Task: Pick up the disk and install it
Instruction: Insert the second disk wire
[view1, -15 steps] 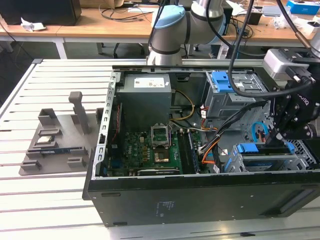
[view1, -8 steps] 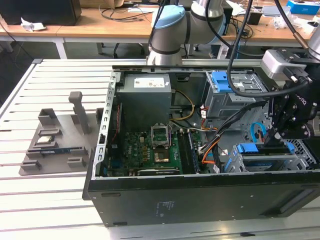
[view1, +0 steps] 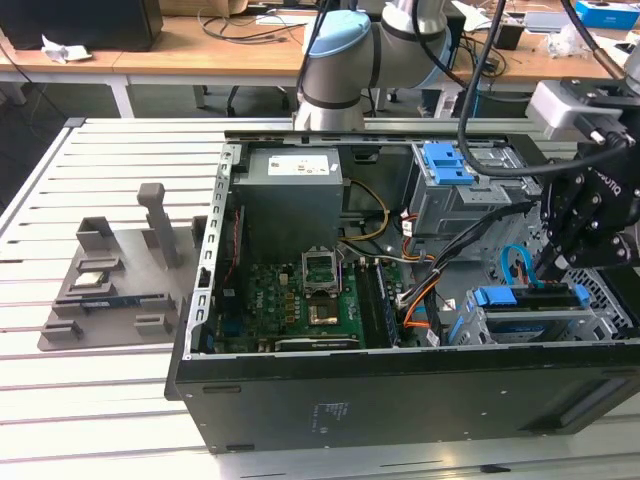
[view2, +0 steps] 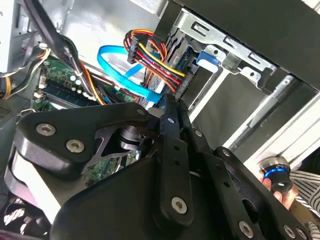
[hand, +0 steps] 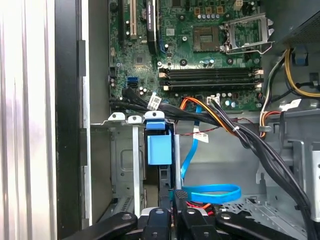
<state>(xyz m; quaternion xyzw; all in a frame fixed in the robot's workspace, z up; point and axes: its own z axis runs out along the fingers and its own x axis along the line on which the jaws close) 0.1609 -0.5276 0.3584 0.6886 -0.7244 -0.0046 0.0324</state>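
Gripper: the black gripper (view1: 553, 268) hangs at the exterior view's right end of the open computer case (view1: 300, 410), low over the drive cage; it also appears in the second wrist view (view2: 172, 117) and the first wrist view (hand: 172, 197).
Jaws: drawn together on a thin dark edge of the disk, seen in both wrist views; they look clamped on it.
Disk: the disk (view1: 530, 297) stands on edge in the lower drive cage (view1: 520, 325), its blue rail showing along the top; in the first wrist view its blue tab (hand: 159, 149) sits in the cage slot.
Cables: a light blue data cable (hand: 210, 192) loops just beside the fingers; a bundle of red, yellow and black wires (view2: 152, 62) runs near it.
Upper bay: a lone blue bracket (view1: 447, 162) lies on the grey drive bay (view1: 455, 210).
Motherboard: the green motherboard (view1: 300, 300) lies on the case floor, with an empty processor socket.
Power supply: the grey box (view1: 293, 195) sits at the back of the case.
Table: a slatted white table (view1: 90, 400) carries a grey fixture tray (view1: 120, 290), right beside the case.
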